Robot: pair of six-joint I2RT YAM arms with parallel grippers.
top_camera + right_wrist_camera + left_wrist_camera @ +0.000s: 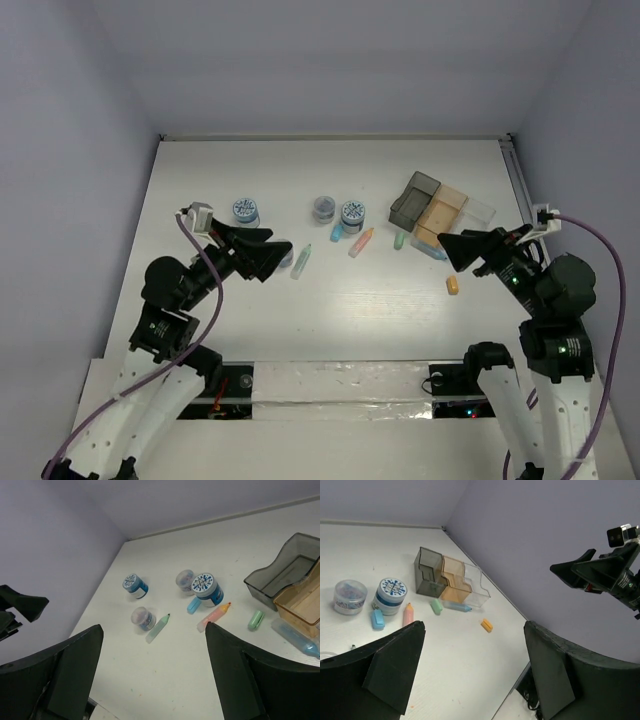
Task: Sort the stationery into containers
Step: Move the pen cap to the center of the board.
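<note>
The three joined containers stand at the back right: dark grey [415, 197], tan [441, 213] and clear [472, 214]. Patterned jars [245, 210] [353, 213] and a clear-topped jar [323, 207] sit mid-table, and another jar stands beside a green marker-like piece [301, 261]. Blue [336, 232], pink-orange [361, 242], green [398, 240], long blue [295, 637] and orange [453, 285] pieces lie loose. My left gripper [278, 248] [474, 626] hovers open above that jar. My right gripper [446, 252] [154, 626] hangs open just in front of the containers. Neither holds anything.
The white table [380, 320] ends at walls at the back and on both sides. A taped strip [340, 385] runs along the near edge between the arm bases. The right gripper [572, 571] shows in the left wrist view and the left gripper [25, 605] in the right wrist view.
</note>
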